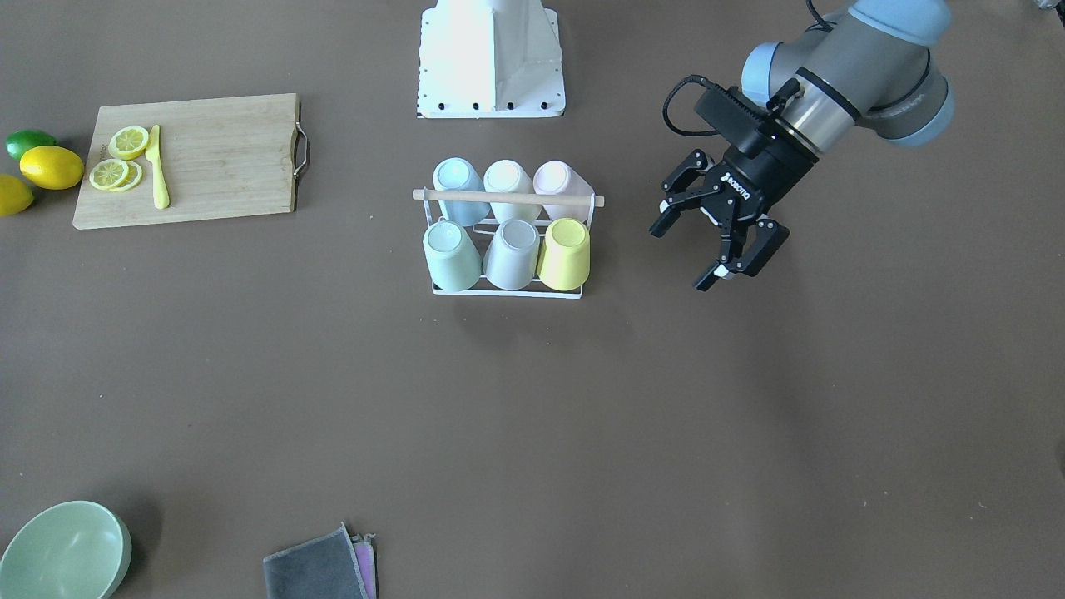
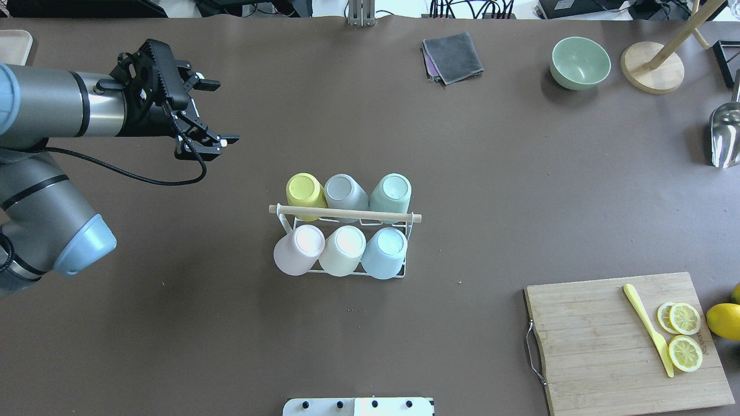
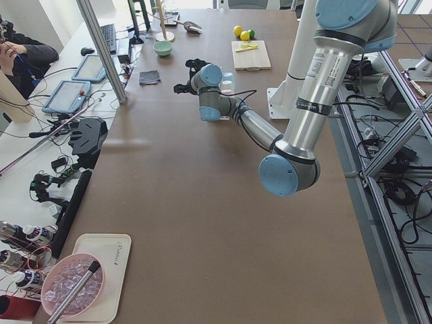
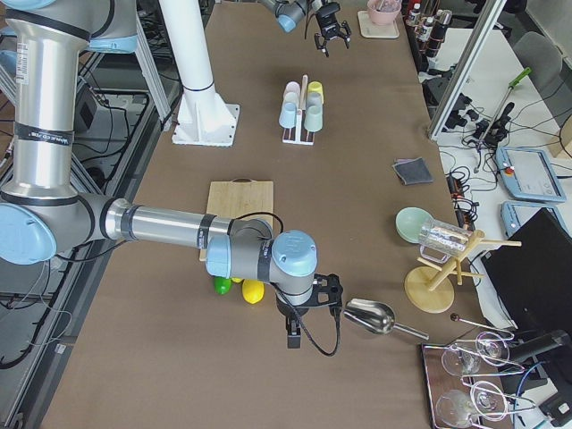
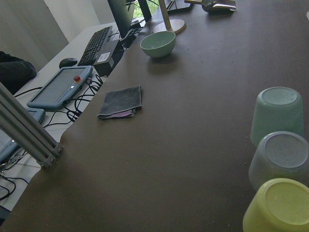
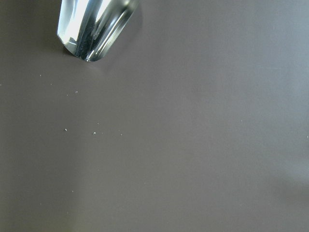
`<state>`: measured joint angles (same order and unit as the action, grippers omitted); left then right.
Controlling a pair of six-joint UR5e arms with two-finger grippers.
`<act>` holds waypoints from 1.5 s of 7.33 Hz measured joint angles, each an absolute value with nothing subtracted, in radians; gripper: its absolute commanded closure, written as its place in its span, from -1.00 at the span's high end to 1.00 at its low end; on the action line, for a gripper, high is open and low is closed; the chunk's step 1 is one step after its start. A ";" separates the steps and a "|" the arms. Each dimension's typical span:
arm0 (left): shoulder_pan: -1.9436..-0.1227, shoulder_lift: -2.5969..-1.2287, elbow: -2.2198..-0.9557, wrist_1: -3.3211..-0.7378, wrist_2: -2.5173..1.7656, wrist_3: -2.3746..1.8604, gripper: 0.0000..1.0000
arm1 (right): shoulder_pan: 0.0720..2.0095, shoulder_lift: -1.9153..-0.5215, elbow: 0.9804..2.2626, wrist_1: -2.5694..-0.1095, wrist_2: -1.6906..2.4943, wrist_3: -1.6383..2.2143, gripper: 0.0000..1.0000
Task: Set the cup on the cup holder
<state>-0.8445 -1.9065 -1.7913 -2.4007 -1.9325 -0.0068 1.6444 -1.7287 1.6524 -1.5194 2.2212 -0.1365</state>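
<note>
Cups [image 2: 305, 189] fill all six spots on the cup holder [image 2: 345, 214], mid desk [image 2: 520, 173]. My left claw [image 2: 221, 112] hangs wide and empty, well off to its left, the nearer arm. I think the job looks done.

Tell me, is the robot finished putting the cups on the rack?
It looks finished. Done: the cup holder is full, with six upside-down cups in two rows, from the yellow cup to the blue cup. In hand: nothing; the left gripper hangs open and empty off to the side, touching no cup. Left: probably nothing, since no loose cup shows on the table.
</note>
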 measured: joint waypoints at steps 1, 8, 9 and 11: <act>-0.870 -1.907 -1.796 -2.251 -1.934 -0.005 0.97 | 1.644 -1.729 1.653 -1.519 2.221 -0.136 1.00; -0.991 -1.901 -1.676 -1.846 -1.923 -0.253 0.97 | 1.644 -1.715 1.663 -1.522 2.203 -0.135 1.00; -1.033 -1.884 -1.663 -1.841 -1.975 -0.303 0.97 | 1.644 -1.710 1.673 -1.526 2.207 -0.128 1.00; -1.152 -1.801 -1.652 -1.837 -2.154 -0.315 0.97 | 1.643 -1.708 1.690 -1.533 2.226 -0.110 1.00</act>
